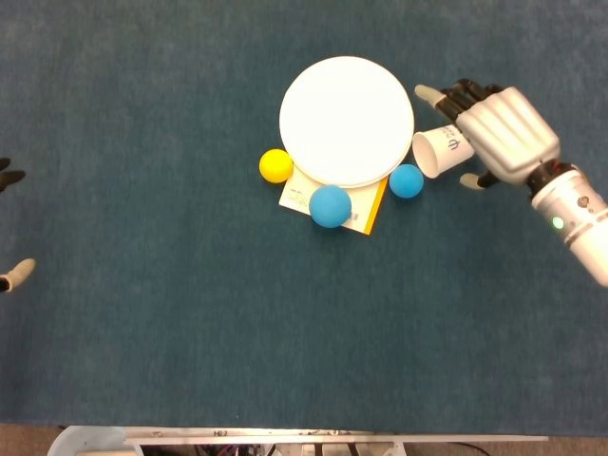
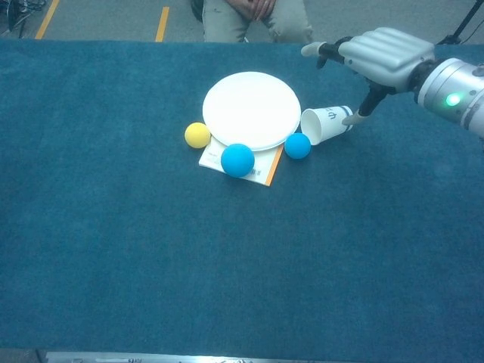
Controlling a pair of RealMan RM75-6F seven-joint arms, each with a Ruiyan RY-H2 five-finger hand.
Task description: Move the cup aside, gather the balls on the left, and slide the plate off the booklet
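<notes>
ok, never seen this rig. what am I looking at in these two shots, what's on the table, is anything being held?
It is a two-armed robot with five-finger hands, working at a table covered in blue carpet. One picture looks straight down from its head; the other looks forward from its chest.

On the table: a round white plate resting on a yellow-edged booklet, a small yellow ball, a larger blue ball on the booklet, a smaller blue ball, and a white paper cup lying on its side.

The right hand is spread above the cup, holding nothing. Only fingertips of the left hand show at the head view's edge.
</notes>
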